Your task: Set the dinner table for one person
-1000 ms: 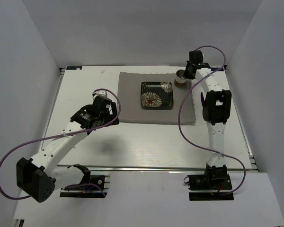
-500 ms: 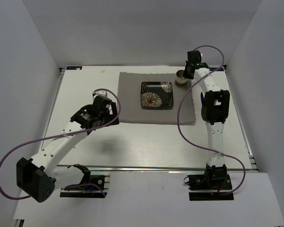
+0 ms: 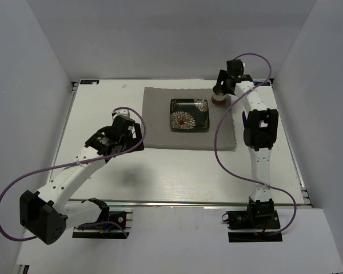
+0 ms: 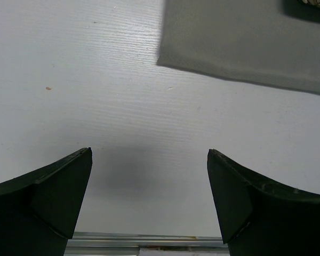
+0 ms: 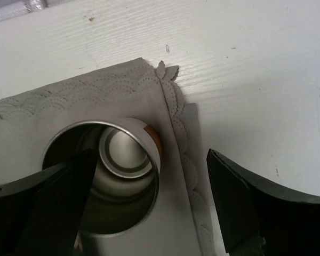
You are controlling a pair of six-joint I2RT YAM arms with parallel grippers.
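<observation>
Within the last second the right end effector (image 3: 220, 90) has slid left over the metal cup (image 5: 102, 178) at the placemat's (image 3: 160, 120) upper-right corner, jaws spread and gripping nothing, so the cup looks placed on the grey placemat.

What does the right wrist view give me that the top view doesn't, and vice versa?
Right wrist only: the metal inside of the cup and the scalloped edge of the mat. Top only: the plate near the mat's middle, and the left end effector over bare table beside the mat. Both: the right end effector at the cup, on the mat's far right corner.
</observation>
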